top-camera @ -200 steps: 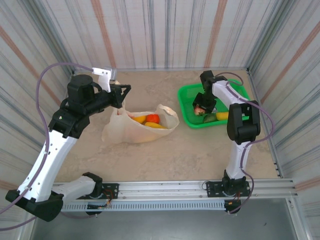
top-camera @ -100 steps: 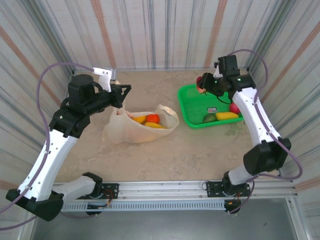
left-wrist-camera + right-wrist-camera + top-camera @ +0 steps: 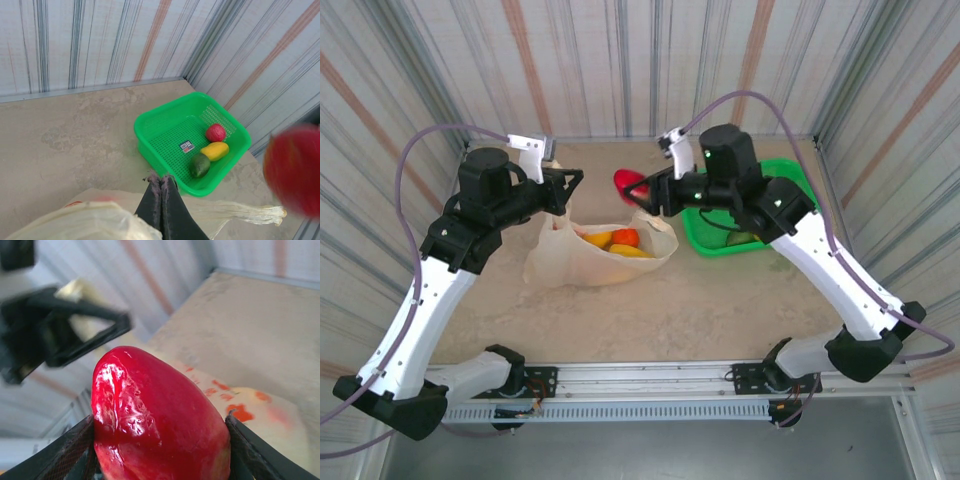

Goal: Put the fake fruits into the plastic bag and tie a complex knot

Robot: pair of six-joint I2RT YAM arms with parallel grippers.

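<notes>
Small sticker (image 3: 186, 146) on green basket (image 3: 141, 146) floor, its print illegible.

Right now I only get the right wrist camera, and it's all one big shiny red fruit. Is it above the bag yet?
Observer: From the top camera, the red fruit hangs in the right claw near the far edge of the bag; whether it's right over the opening, I can't tell.
Kid: Is the bag open?
Observer: Yes, the left claw is shut on its handle, holding it up.
Kid: What's left in the basket?
Observer: Three fruits in the green basket: a round red one, a yellow one and a green one.
</notes>
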